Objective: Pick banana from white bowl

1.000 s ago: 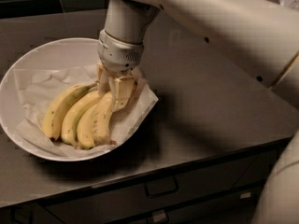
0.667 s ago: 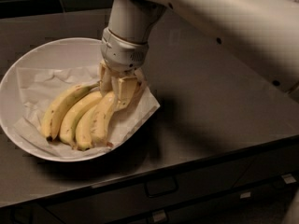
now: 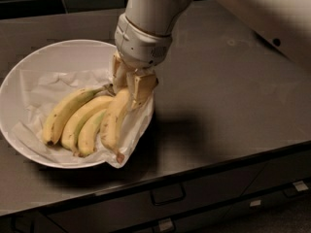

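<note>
Dark grey desk (image 3: 233,91) with drawers (image 3: 167,195) below carries the bowl (image 3: 58,47) at its 9 o'clock side. Inside, on crumpled paper (image 3: 48,86), lies the banana (image 3: 82,120), its tips fanning toward 7 o'clock and its stem toward 2 o'clock. The gripper (image 3: 129,89) stands over that stem end, at the bowl's 3 o'clock rim, and the fingers (image 3: 142,87) seem to pinch the top of the rightmost banana alone. I judge the grasp is made and the lift begun. Next it calls for a straight rise from here, so the paper is not dragged along.
</note>
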Tool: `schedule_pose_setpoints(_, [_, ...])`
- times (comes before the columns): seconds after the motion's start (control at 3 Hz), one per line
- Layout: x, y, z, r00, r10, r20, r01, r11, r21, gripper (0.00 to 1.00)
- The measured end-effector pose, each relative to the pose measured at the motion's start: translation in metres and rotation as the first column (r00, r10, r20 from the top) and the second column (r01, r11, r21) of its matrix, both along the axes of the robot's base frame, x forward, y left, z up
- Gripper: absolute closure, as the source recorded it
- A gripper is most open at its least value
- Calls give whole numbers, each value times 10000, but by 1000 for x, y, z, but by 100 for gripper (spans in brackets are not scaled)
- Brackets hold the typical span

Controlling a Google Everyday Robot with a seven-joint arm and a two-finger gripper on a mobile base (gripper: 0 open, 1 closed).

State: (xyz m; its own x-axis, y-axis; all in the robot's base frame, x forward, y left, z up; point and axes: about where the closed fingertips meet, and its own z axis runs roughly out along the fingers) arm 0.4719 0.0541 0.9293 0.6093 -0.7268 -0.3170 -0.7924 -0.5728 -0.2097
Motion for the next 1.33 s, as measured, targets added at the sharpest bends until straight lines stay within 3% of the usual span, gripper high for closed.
schedule_pose_setpoints(0.33, [-1,-5,18,9994,21,344,-16,9999,-147,100])
schedule_pose_setpoints(0.67, [7,-1,40,9965,410,728,-391,9988,-281,100])
schedule_pose_setpoints(1.0, [17,5,61,9896,843,1163,-840,9964,-72,100])
schedule_pose_setpoints(1.33, [19,8,63,9885,799,1282,-810,9967,37,100])
